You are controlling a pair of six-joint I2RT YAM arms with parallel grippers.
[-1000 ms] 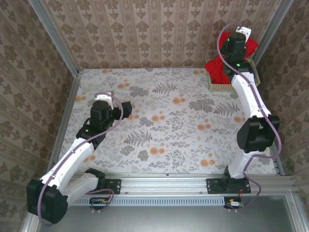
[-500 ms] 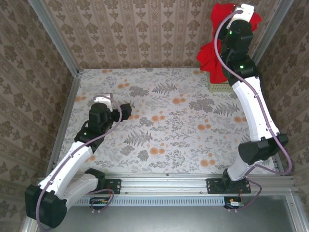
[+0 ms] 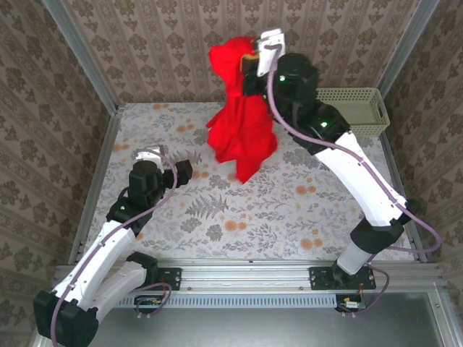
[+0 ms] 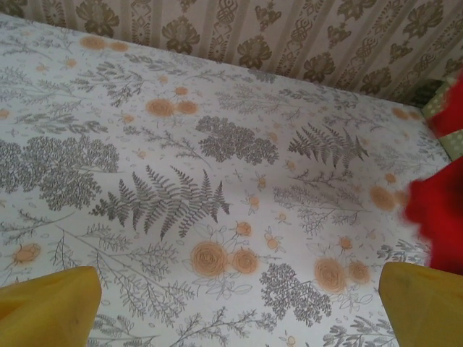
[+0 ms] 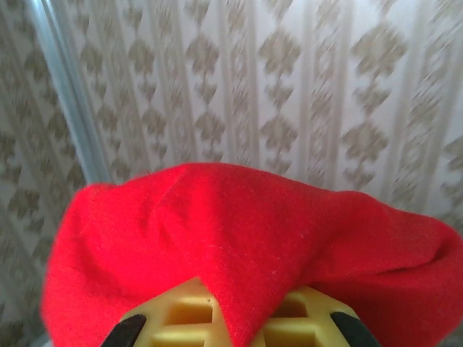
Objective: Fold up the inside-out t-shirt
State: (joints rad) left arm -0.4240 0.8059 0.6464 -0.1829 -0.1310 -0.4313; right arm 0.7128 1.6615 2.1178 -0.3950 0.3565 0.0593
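One pinch is all that carries the red t-shirt (image 3: 241, 119). The right tool (image 3: 255, 63) is clenched on a bunched fold at the top of the cloth, and the rest hangs beneath it in a loose, crumpled column. I can't tell whether its lowest corner clears the counter (image 3: 289, 210). The cloth looks light and thoroughly limp, the sort that will swing, twist and collapse on itself, so I doubt a single hold could spread it. I'd judge the better places to take it are two points along a hem or at the shoulders, where the seams give some bite. The right arm reaches up and forward with its wrist high near the back wall, and the pale green basket (image 3: 354, 108) sits off to that tool's right. The left tool (image 3: 184, 171) hovers low over the counter, jaws spread wide and holding nothing, with the hanging cloth off to its right.
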